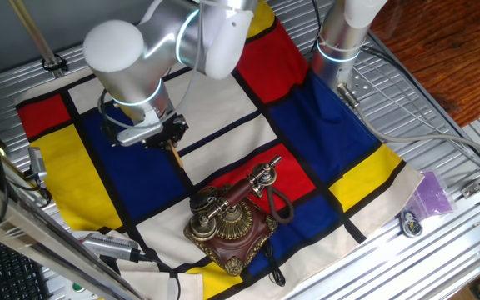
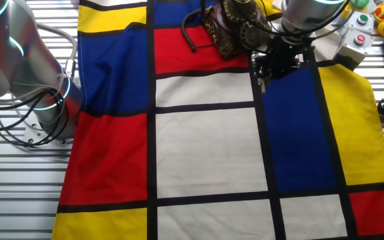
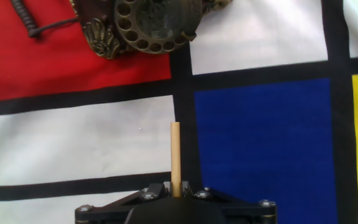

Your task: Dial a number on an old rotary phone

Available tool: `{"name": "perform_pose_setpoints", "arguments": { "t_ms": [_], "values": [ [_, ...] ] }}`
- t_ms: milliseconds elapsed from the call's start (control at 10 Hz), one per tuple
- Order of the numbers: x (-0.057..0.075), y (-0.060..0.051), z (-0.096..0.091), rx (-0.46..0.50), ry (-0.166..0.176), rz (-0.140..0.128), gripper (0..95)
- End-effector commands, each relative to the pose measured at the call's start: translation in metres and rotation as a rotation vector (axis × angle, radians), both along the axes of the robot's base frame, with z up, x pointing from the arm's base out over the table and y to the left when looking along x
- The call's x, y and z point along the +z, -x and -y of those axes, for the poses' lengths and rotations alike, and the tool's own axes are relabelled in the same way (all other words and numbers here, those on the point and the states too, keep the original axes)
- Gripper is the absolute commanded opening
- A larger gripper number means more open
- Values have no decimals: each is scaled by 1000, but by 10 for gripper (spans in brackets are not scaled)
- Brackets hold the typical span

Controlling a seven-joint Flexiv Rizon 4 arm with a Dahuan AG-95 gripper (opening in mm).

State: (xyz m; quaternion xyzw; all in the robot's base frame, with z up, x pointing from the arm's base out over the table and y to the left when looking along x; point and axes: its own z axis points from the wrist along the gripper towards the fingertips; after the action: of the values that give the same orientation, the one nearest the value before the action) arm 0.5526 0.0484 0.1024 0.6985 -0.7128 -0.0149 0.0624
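The old rotary phone stands on the coloured cloth near its front edge: carved dark red-brown base, brass dial, red-and-brass handset on the cradle, black cord. It shows at the top of the other fixed view. In the hand view its brass dial with finger holes is at the top. My gripper is shut on a thin wooden stick that points toward the phone and ends short of it. The gripper hovers over the cloth, behind the phone.
A cloth of red, blue, yellow and white panels covers the table. A second arm's base stands at the cloth's far corner with cables. A purple object lies on the metal table. A button box sits near the phone.
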Motion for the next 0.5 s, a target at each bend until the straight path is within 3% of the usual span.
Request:
{"name": "perform_pose_setpoints", "arguments": {
  "t_ms": [100,300,500],
  "values": [
    [0,-1,0,-12,23,-2,0],
    [0,-1,0,-14,10,-11,0],
    [0,-1,0,-13,18,-30,0]
  ]
}}
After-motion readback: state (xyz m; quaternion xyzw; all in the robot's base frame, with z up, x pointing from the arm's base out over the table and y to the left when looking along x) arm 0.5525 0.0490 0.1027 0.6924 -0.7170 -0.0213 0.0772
